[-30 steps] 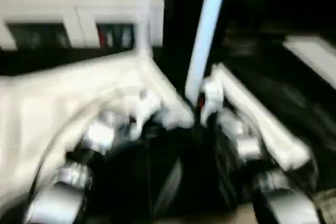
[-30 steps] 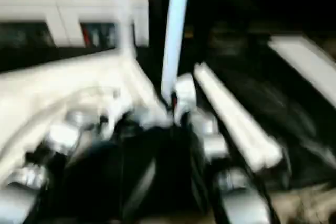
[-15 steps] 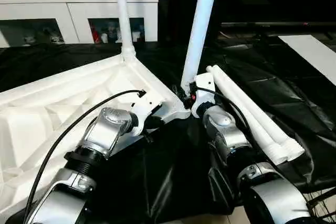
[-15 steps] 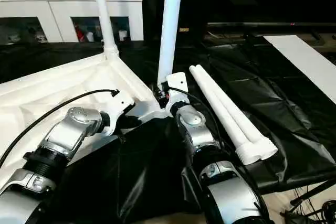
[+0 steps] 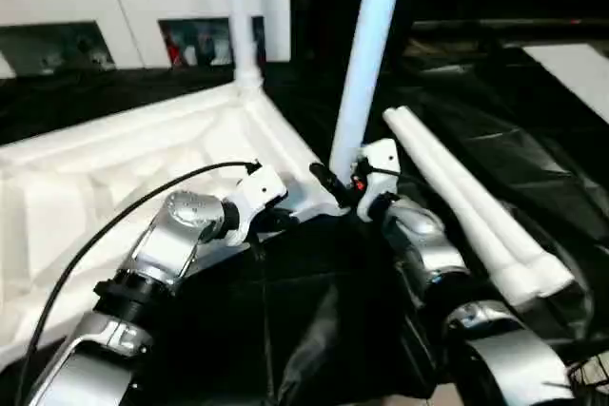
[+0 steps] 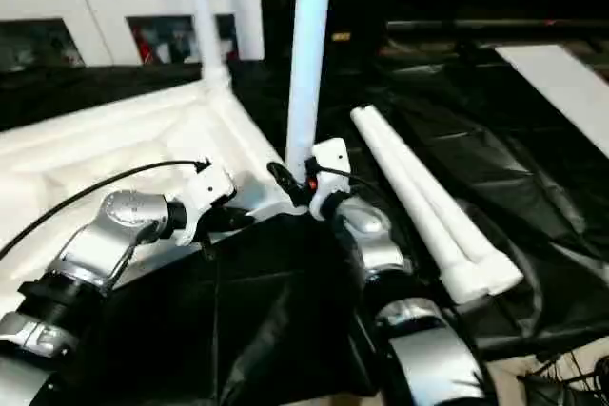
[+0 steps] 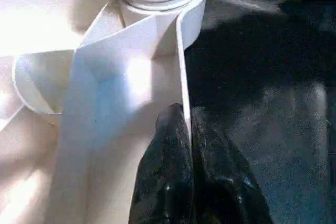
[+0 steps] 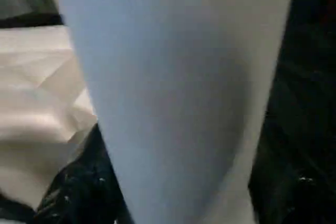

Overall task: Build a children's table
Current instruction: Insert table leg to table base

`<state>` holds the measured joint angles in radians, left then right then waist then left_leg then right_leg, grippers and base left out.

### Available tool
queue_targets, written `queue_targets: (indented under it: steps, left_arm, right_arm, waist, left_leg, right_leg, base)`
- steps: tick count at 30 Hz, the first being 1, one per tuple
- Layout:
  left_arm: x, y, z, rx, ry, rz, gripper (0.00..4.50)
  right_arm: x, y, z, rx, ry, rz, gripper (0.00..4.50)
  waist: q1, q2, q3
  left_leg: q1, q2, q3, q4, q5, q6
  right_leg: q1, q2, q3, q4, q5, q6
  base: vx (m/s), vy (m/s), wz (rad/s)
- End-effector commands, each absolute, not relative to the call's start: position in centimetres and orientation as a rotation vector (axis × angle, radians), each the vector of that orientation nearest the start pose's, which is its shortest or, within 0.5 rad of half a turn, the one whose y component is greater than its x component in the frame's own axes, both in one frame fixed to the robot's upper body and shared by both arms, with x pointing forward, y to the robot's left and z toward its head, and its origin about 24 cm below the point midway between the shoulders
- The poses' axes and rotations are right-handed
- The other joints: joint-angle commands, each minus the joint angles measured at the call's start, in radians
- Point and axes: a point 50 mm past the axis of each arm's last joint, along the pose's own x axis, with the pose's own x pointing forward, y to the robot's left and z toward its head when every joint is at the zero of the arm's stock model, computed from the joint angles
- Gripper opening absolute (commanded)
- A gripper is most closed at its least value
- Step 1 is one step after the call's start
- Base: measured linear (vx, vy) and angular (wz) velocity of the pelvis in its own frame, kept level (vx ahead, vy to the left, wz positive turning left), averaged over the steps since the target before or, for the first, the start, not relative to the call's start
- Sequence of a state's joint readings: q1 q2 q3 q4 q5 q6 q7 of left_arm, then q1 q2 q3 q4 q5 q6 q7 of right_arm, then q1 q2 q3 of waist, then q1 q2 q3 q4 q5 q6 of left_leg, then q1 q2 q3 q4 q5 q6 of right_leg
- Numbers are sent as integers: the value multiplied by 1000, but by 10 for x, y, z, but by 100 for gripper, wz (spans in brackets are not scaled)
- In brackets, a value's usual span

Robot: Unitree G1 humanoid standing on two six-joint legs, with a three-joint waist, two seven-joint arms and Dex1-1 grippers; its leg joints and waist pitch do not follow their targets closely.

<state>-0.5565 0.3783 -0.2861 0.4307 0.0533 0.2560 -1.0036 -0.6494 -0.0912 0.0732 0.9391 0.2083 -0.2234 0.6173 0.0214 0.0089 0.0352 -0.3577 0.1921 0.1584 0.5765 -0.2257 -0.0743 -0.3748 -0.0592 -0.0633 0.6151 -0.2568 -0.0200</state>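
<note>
My left pincer (image 7: pixel 188 129) tight on the table top's (image 5: pixel 114 168) rim, right pincer (image 5: pixel 335 183) apart beside the middle standing leg (image 5: pixel 366 54).

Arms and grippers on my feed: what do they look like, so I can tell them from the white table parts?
Both forearms are silver metal with black joint rings. The left arm carries a thin black cable looping to its white wrist housing. The right arm has a white wrist block with a small red mark. The left gripper has glossy black fingers.
</note>
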Motion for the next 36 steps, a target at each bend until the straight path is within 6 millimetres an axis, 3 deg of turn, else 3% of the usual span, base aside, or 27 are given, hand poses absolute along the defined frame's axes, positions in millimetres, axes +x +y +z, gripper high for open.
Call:
queue_targets:
  steps: [1,2,5,9,11,13,16,25,36]
  left_arm:
    - [309,126,59,477,424,-1280,0]
    - [308,128,60,484,419,-1300,0]
    - [307,131,60,500,410,-1343,0]
    - [308,135,64,498,406,-1376,0]
    - [309,136,65,499,400,-1385,0]
    - [310,136,66,501,397,-1395,0]
    - [310,136,67,504,391,-1421,0]
    - [309,136,67,503,394,-1452,0]
    - [309,141,64,507,411,-1461,0]
  right_arm:
    - [334,-121,29,43,164,793,317]
    - [330,-125,31,27,160,854,317]
    - [318,-135,32,-14,170,973,317]
    - [303,-150,35,-75,193,1100,317]
    - [299,-154,34,-114,198,1134,317]
    - [296,-155,35,-127,203,1150,317]
    - [294,-159,39,-132,207,1158,317]
    - [294,-157,40,-134,206,1177,303]
    - [295,-154,36,-106,213,1165,273]
  waist:
    - [-2,5,-64]
    - [6,8,-64]
    - [17,5,-62]
    - [23,3,-54]
    - [23,3,-49]
    - [23,3,-47]
    - [23,1,-47]
    - [28,0,-57]
    - [33,0,-56]
  left_leg:
    - [11,40,-6,-30,258,244]
    - [16,45,-3,-30,246,252]
    - [9,50,-3,-29,220,247]
    - [7,55,0,-36,111,207]
    - [3,56,5,-41,31,167]
    - [4,54,9,-42,0,141]
    - [1,50,12,-40,-4,124]
    - [-3,46,9,-29,80,158]
    - [-3,47,10,-28,49,143]
  right_leg:
    - [61,-75,51,-15,612,-290]
    - [51,-79,50,-15,598,-292]
    - [54,-78,47,-15,538,-291]
    - [50,-82,47,-30,367,-297]
    - [49,-86,51,-38,243,-302]
    - [48,-84,54,-42,194,-297]
    - [48,-81,55,-42,186,-289]
    - [52,-77,50,-25,325,-290]
    - [50,-79,50,-26,255,-291]
  base:
    - [0,0,0]
    - [0,0,0]
    - [0,0,0]
    - [0,0,0]
    - [0,0,0]
    - [0,0,0]
    - [0,0,0]
    - [0,0,0]
    - [0,0,0]
